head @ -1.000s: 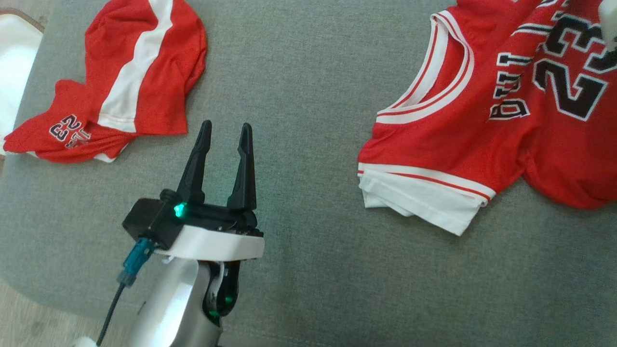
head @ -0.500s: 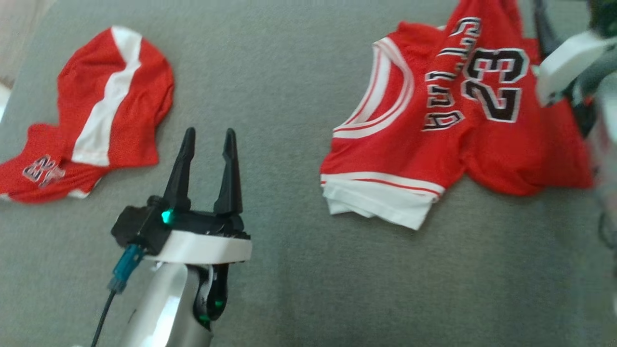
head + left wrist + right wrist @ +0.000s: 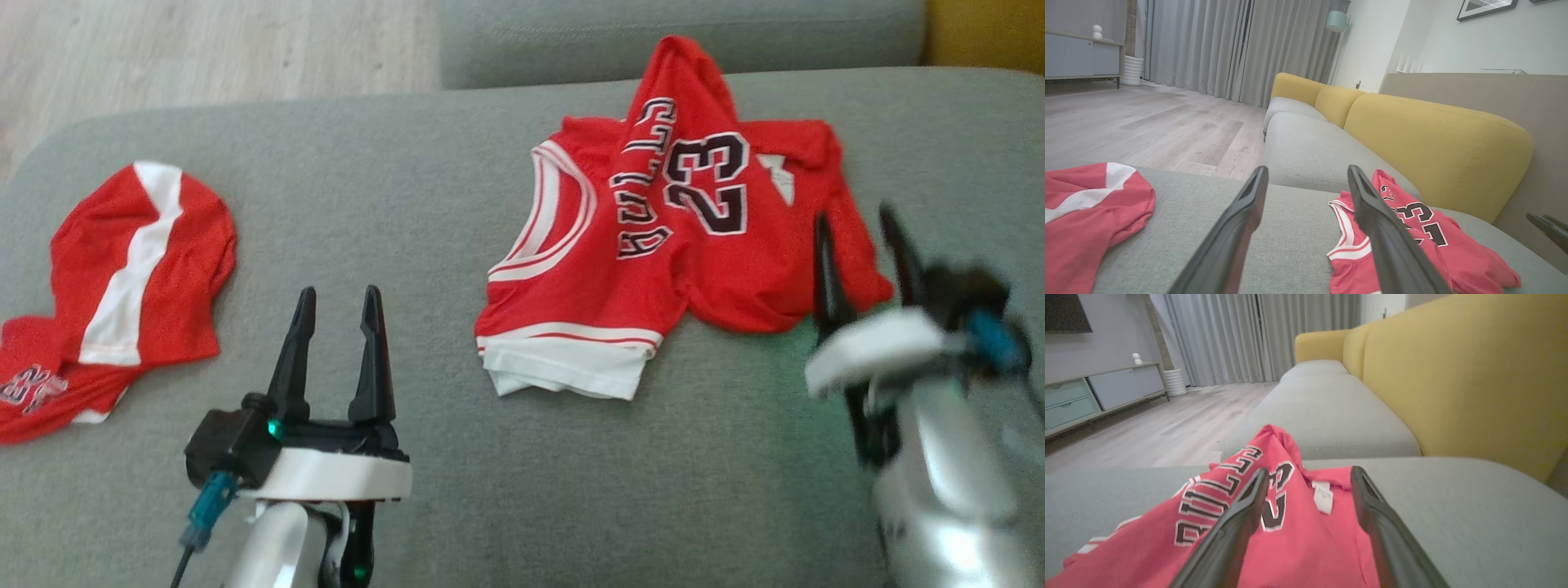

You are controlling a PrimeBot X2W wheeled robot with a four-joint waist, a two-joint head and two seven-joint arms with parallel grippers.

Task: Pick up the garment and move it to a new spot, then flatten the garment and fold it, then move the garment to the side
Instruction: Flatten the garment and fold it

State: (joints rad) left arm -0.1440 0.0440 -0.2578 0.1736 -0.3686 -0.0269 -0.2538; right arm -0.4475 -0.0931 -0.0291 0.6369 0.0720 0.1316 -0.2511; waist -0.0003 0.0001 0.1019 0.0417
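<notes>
While your right claw (image 3: 853, 219) hangs with its two dark fingers spread and nothing between them, its tips sit just over the near right side of the jersey (image 3: 653, 269). I read that as a let-go stance: the garment looks set down, not gripped. Your left claw (image 3: 339, 292) is likewise apart and empty, poised over bare seat cushion (image 3: 506, 474) near the front edge, probably waiting to share the flattening.

The jersey lies toward the far right of the grey cushion, crumpled. A ridge runs through the lettering and the 23, a white label (image 3: 1323, 498) shows to the right of the number, and the white-banded edge nearest you lies in doubled layers. It looks like thin, slippery mesh, so expect it to slide and bunch on the coarse woven upholstery.

Red shorts (image 3: 139, 261) with a white stripe lie heaped at the left edge, well apart from the jersey. A smooth, rounded yellow backrest (image 3: 1453, 375) rises beyond the far right corner.
</notes>
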